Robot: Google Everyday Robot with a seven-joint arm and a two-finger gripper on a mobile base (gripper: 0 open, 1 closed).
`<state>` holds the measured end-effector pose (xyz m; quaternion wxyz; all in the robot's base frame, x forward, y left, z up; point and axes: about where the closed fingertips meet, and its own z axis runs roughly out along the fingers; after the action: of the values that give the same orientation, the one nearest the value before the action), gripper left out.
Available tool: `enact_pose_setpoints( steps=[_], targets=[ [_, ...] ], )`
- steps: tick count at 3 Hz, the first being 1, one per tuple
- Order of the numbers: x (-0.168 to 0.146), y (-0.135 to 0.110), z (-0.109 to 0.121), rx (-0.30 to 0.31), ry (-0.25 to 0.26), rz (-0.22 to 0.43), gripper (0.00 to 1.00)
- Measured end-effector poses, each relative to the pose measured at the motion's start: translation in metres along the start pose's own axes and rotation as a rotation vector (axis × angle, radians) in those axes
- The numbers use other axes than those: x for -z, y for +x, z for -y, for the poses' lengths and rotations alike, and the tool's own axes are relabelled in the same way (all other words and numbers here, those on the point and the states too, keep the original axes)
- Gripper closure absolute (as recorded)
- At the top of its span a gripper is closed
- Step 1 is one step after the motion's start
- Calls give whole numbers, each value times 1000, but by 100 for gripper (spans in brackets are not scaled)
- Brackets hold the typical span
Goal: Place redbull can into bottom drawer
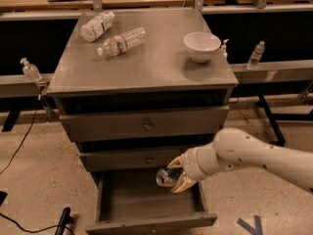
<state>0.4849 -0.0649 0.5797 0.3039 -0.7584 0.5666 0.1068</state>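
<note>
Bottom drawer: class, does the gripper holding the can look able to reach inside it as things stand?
Probably yes. The bottom drawer stands open, and the gripper holds the redbull can over its right rear part, with nothing seen between.

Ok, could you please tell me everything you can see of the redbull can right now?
The redbull can is a small, shiny silver metal can with a bluish tint, tipped onto its side. It is held in the gripper, whose two pale fingers close on it from above and below. It hangs over the open bottom drawer, towards its back right, apparently touching nothing but the gripper. Its label cannot be read.
</note>
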Motion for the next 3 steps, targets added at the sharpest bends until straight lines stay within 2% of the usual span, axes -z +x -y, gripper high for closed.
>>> enact_pose_setpoints(
  steps=[1,2,3],
  targets=[
    [-28,-1,6,-60,188,150,100],
    [-38,0,5,-52,287,204,100],
    [-42,-1,6,-56,259,231,100]
  ],
)
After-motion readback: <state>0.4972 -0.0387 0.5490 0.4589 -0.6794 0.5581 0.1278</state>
